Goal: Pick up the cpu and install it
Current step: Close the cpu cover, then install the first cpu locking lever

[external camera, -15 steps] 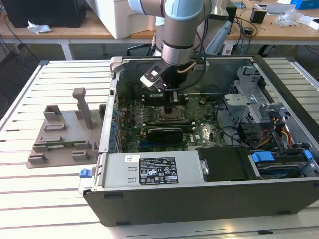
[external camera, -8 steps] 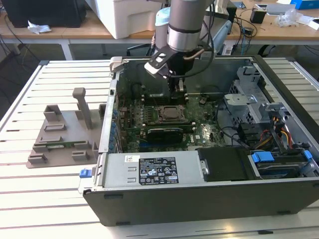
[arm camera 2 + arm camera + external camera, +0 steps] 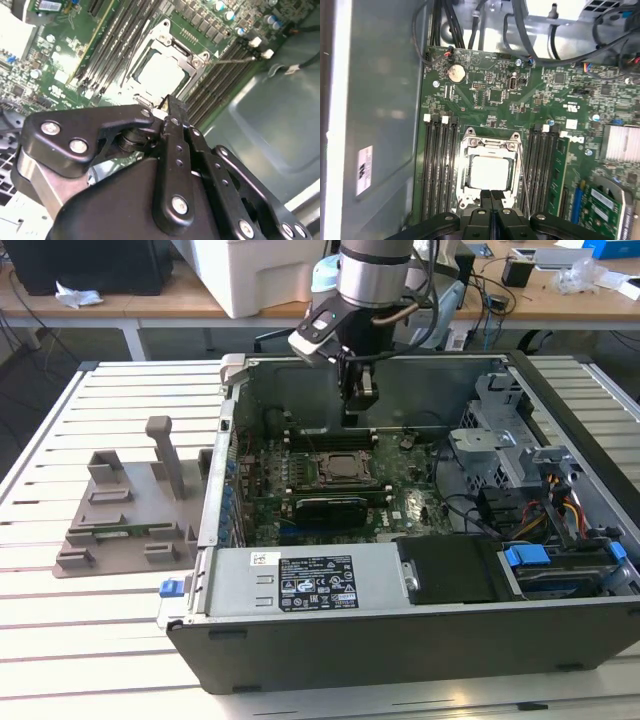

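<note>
- The gripper (image 3: 492,196) is nearest in both wrist views. Its two black fingers are pressed flat together with nothing between them, so it carries no chip. In the second wrist view a pale speck sits at the tips, and I cannot tell what it is.
- Just beyond the tips, the cpu (image 3: 490,171) lies flat in the socket frame (image 3: 490,144), silver top up and square to the frame's edges. It looks seated, which would explain why the fingers are empty.
- A thin wire lever (image 3: 523,170) runs along one side of the frame. Whether it is latched is hard to judge.
- Memory slots (image 3: 440,170) flank the socket on both sides of the green motherboard (image 3: 495,107), and a coin battery (image 3: 455,74) sits farther off.
- In the exterior view the gripper hangs point-down inside the open computer case (image 3: 400,640), over the socket and seemingly clear of it. The case lies on its side with the board facing up, so the arm reaches in from above.
- Outside the case, at the exterior view's left, a grey holder tray (image 3: 120,530) rests on the slatted table (image 3: 60,640), well apart from the gripper.
</note>
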